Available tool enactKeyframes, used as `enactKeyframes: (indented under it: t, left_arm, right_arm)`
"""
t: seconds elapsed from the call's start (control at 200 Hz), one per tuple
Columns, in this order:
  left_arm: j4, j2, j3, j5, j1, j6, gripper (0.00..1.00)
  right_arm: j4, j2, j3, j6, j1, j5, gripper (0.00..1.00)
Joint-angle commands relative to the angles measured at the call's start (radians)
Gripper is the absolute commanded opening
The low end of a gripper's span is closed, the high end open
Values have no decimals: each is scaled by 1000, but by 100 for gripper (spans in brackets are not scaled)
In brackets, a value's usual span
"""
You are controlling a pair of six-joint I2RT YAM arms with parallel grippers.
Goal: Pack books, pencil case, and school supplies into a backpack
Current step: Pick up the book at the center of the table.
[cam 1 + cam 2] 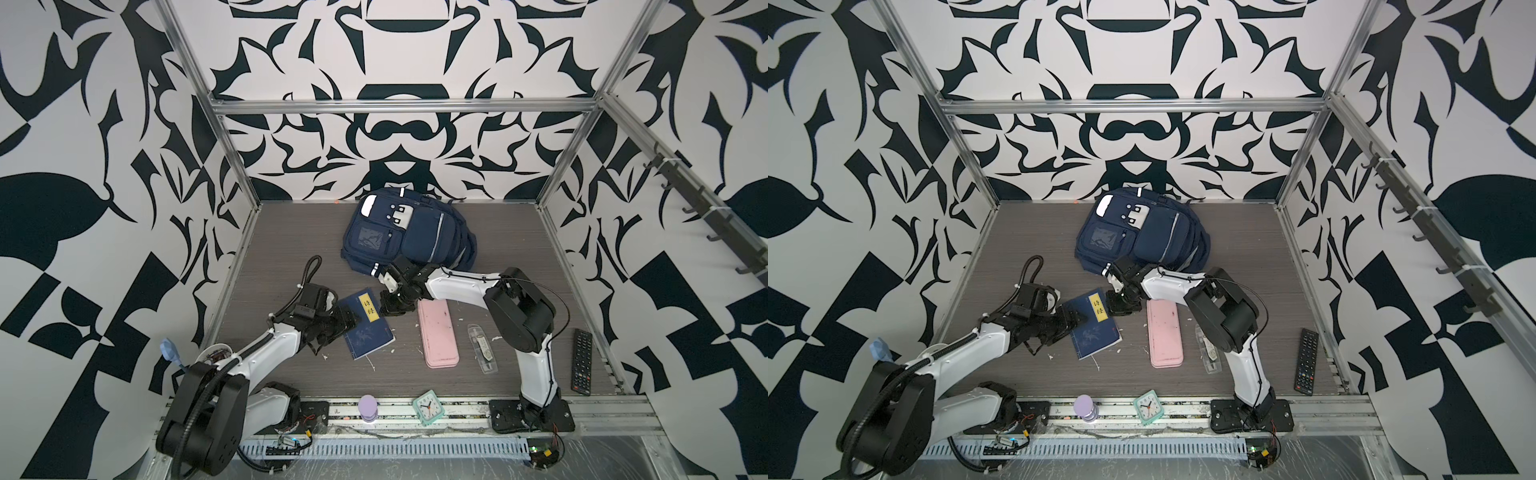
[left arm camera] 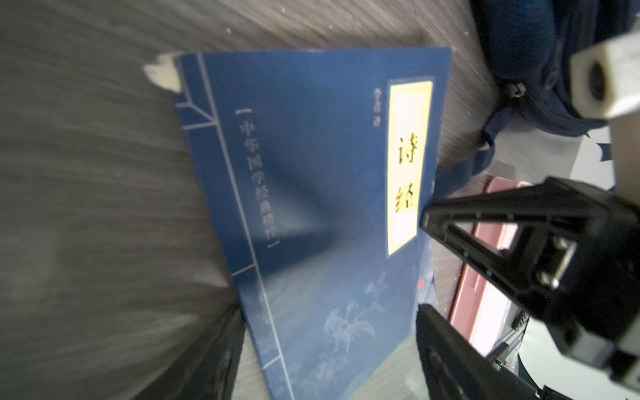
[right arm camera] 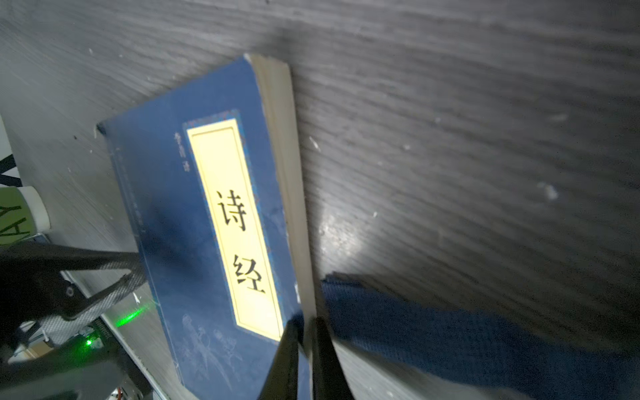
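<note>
Backpack (image 1: 399,232) lies at 12 o'clock on the table (image 1: 291,249), front face up. We can't see inside it from any view, and the pockets look zipped. Nothing of ours shows in it.

Book (image 1: 370,332) is flat on the table at about 8 o'clock from centre, yellow label up. We see only one cover, and can't tell if a second book sits under it.

Right gripper (image 3: 306,332) is pinched narrow on the book's page edge, near the corner facing the backpack. A blue strap (image 3: 450,339) lies just beside that edge.

Left gripper (image 1: 351,323) is spread wide at the book's 9 o'clock edge. In the left wrist view its fingers (image 2: 450,363) sit either side of the cover and grip nothing.

Case (image 1: 438,338) is closed, at 3 o'clock of the book and near it but apart.

Packet (image 1: 482,349) is just beside the case, again at 3 o'clock.

Remote (image 1: 582,361) is out at the table's 4 o'clock edge. Clock (image 1: 428,406) sits on the front rail at 6.
</note>
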Motion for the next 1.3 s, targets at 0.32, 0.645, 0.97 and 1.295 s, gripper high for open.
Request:
enactKeyframes:
  t: [0.32, 0.645, 0.97, 1.295]
  left_arm:
    - [221, -35, 11, 143, -18, -16, 77]
    - [190, -9, 28, 130, -17, -18, 68]
    - [55, -5, 57, 44, -17, 10, 39]
    - [20, 5, 87, 55, 0, 22, 10]
  right_arm:
    - [47, 41, -21, -1, 59, 4, 12]
    - [63, 23, -45, 7, 58, 9, 13]
    - [65, 14, -48, 9, 58, 13, 18]
    - [67, -35, -59, 9, 56, 13, 31]
